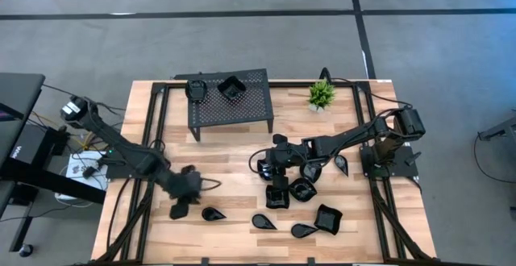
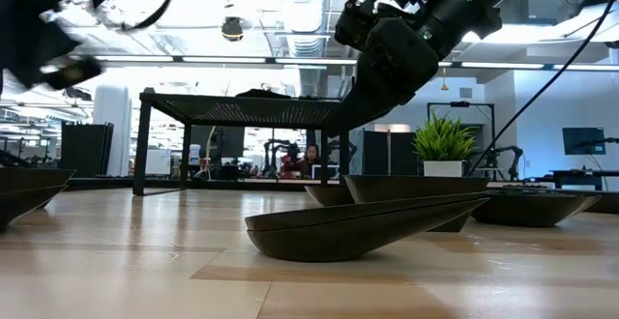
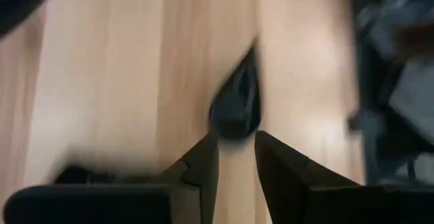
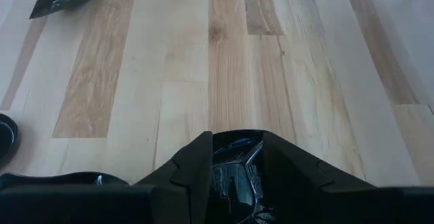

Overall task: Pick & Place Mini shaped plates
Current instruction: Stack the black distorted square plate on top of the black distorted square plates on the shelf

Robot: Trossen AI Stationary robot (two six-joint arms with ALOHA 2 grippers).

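Note:
Several glossy black mini shaped plates lie on the wooden table: a cluster (image 1: 290,192) mid-right, and teardrops (image 1: 264,221) and a square one (image 1: 327,218) near the front. Two more (image 1: 196,89) (image 1: 232,87) sit on the perforated stand (image 1: 242,109). My right gripper (image 1: 274,160) (image 4: 236,139) hangs over the cluster, part open and empty. My left gripper (image 1: 190,187) (image 3: 236,157) is blurred above the front left, open with nothing between its fingers. A teardrop plate (image 3: 237,105) lies on the boards just beyond its fingertips. My right gripper holds nothing; a glossy black mini plate (image 4: 230,163) shows below, between its two fingers. The fingers slant down from the table's right side. They cover the plate's edges. The plate rests on the boards.
A small green potted plant (image 1: 321,95) stands at the far right, beside the stand. One plate (image 1: 179,211) and a teardrop (image 1: 214,214) lie close to my left gripper. Bare boards (image 1: 234,157) stretch between the stand and the front row.

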